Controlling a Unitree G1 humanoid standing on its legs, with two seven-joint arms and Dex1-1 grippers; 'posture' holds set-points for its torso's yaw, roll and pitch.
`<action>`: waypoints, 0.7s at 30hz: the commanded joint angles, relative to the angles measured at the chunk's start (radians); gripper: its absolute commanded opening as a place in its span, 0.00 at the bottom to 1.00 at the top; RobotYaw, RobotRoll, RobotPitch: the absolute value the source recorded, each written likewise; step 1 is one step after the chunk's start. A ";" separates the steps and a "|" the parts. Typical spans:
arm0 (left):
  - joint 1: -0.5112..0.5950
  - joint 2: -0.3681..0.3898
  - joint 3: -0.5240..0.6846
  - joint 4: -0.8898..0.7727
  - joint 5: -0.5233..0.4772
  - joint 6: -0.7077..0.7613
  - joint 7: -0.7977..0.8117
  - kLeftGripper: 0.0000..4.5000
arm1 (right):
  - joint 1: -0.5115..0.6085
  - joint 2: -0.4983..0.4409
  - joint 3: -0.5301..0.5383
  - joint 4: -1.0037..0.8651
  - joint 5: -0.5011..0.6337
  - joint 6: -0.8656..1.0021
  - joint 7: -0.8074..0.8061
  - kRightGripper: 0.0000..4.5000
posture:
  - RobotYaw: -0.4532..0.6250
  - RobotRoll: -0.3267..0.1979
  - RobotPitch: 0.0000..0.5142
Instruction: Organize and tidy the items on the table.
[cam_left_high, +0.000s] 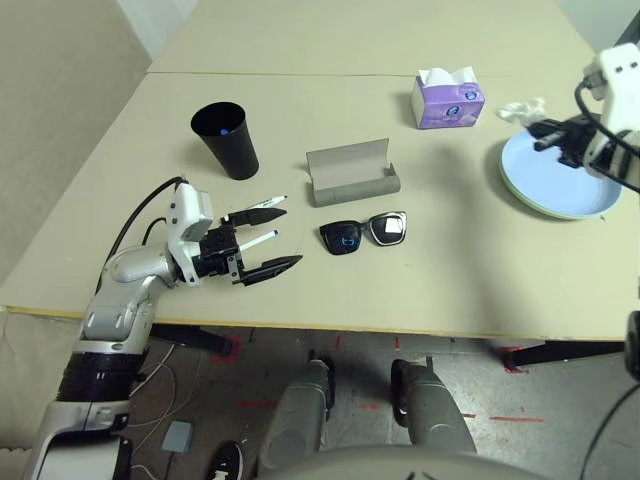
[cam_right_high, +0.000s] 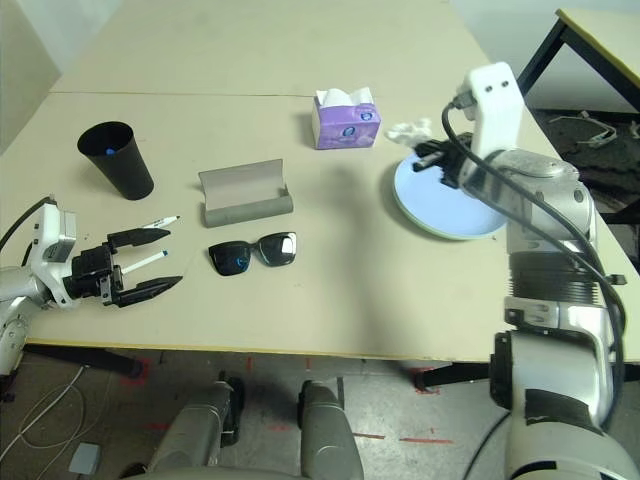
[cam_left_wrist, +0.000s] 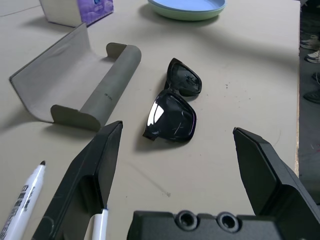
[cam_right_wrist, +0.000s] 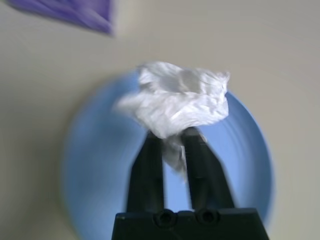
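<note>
Right wrist view shows the right tool (cam_right_wrist: 172, 137) pinching a crumpled white paper tissue (cam_right_wrist: 177, 102) above the stacked light-blue and light-green round plates (cam_right_high: 440, 215) by the beige desk's (cam_left_high: 440, 290) right edge. Soft, featherlight, it likely crushes freely; any fold serves as a hold. Near the front-left corner, the left tool (cam_left_high: 262, 240) stands spread beside two white markers (cam_left_high: 258, 225).

Beige table (cam_left_high: 420, 290) with seam across top, black cup (cam_left_high: 226, 139) upper left, open grey case (cam_left_high: 352, 174) and sunglasses (cam_left_high: 363, 233) centre, two markers (cam_left_high: 262, 222) left, purple tissue box (cam_left_high: 448, 97) upper centre, stacked plates (cam_left_high: 560, 180) right
</note>
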 joint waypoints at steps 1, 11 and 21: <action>0.014 0.000 -0.003 0.003 0.009 -0.008 -0.005 1.00 | 0.005 -0.018 0.026 -0.010 -0.028 -0.013 0.014 0.47 | 0.32 0.62 0.39; 0.001 0.006 0.000 0.012 0.000 0.004 -0.015 1.00 | -0.015 -0.129 0.221 -0.301 0.028 0.130 0.417 0.99 | 0.30 0.62 0.40; 0.052 0.078 0.024 -0.031 -0.039 0.067 -0.065 1.00 | -0.125 0.023 0.521 -0.660 0.054 0.177 0.628 0.99 | 0.30 0.62 0.39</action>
